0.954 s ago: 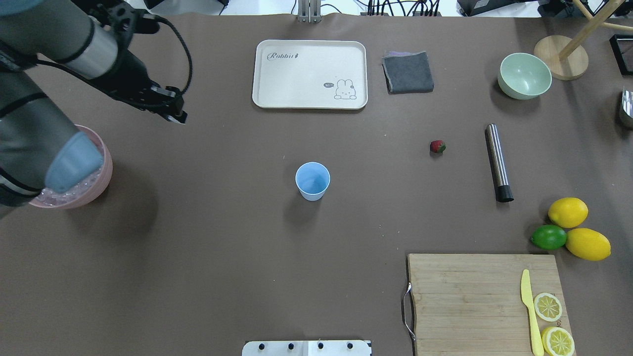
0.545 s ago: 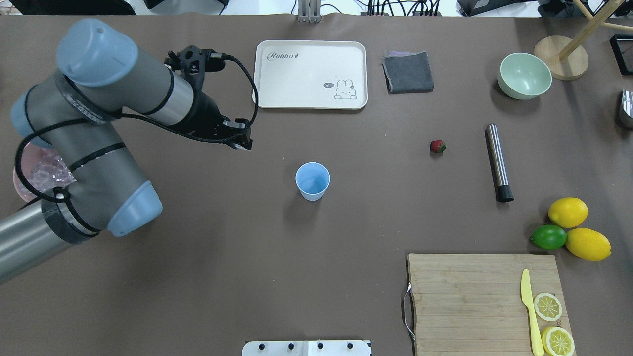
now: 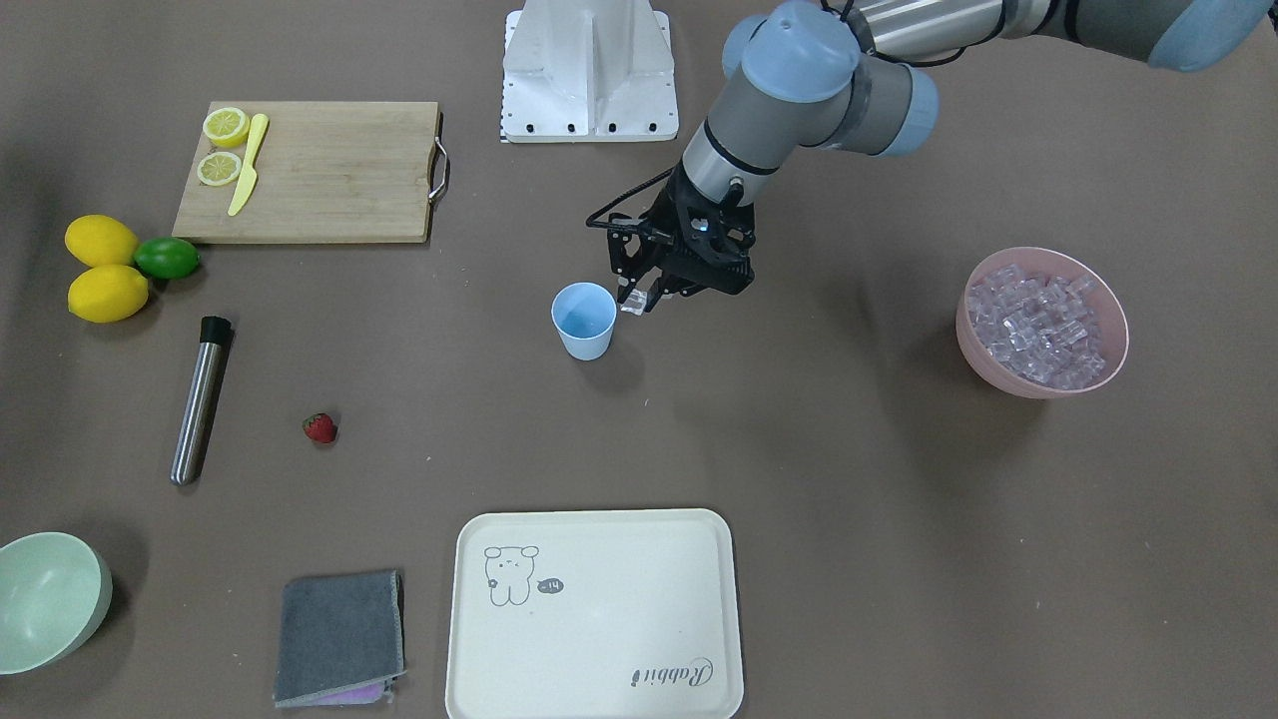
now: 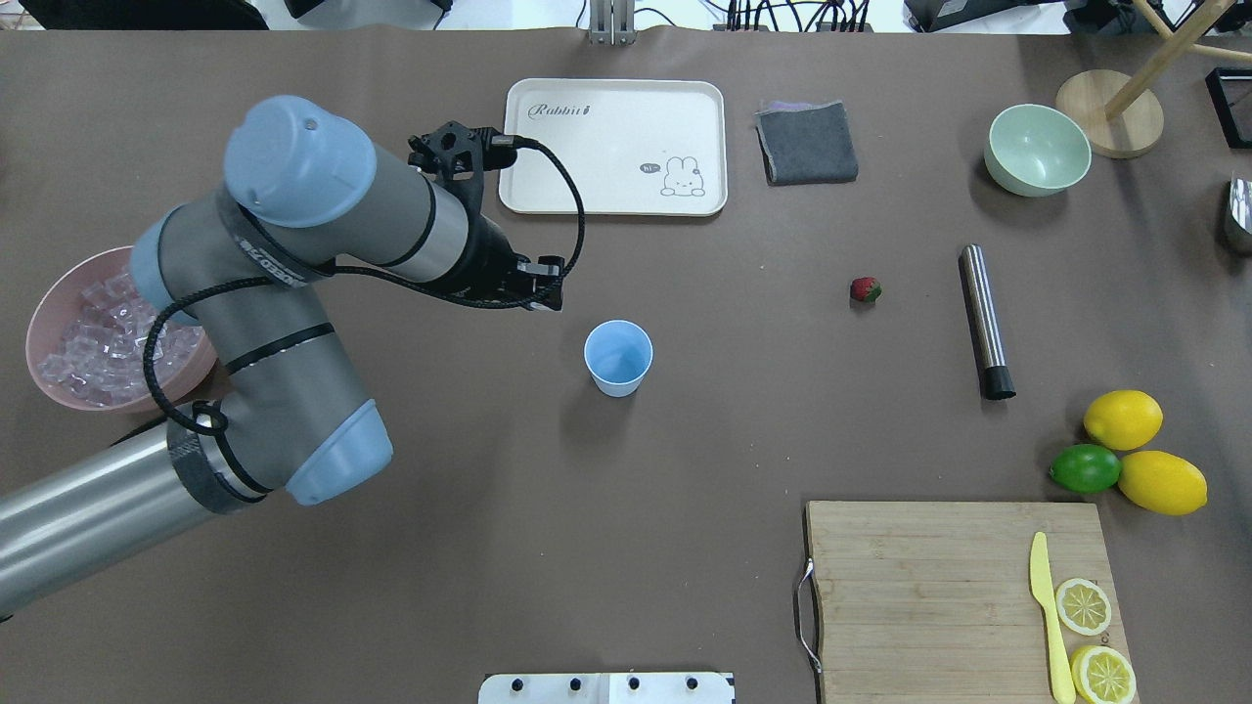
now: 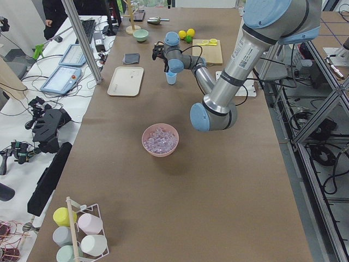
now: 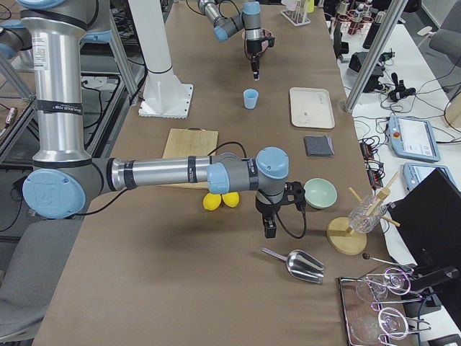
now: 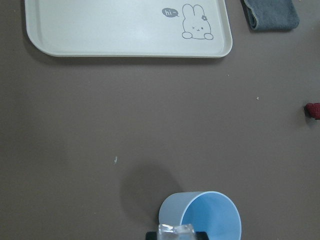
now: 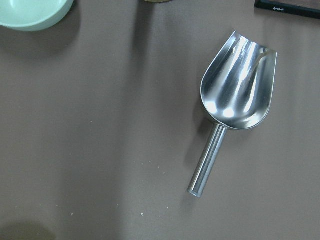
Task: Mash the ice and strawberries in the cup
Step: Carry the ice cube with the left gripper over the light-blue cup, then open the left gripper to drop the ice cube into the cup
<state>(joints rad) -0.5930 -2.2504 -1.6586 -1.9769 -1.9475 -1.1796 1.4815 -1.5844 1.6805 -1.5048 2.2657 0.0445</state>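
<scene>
Cream tray (image 4: pixel 587 156), top centre overhead, reads "Rabbit" and "hi~". Left gripper (image 3: pixel 639 297) clamps one ice cube (image 7: pixel 176 231) just beside the blue cup (image 3: pixel 584 325). Pink bowl (image 3: pixel 1044 387), frame right, holds ice cubes (image 3: pixel 1038 325). Whether the right gripper (image 6: pixel 269 231) is parted or closed, I cannot tell.

Approach: my left gripper (image 3: pixel 637 300), ice cube (image 7: pixel 176 232) in its fingers, hangs just beside the cup (image 4: pixel 618 357); the mouth is open from above.
Surround: bare table (image 4: pixel 685 460) on every side.
Obstacles: tray (image 4: pixel 612 147), strawberry (image 4: pixel 866 289), both well apart.
</scene>
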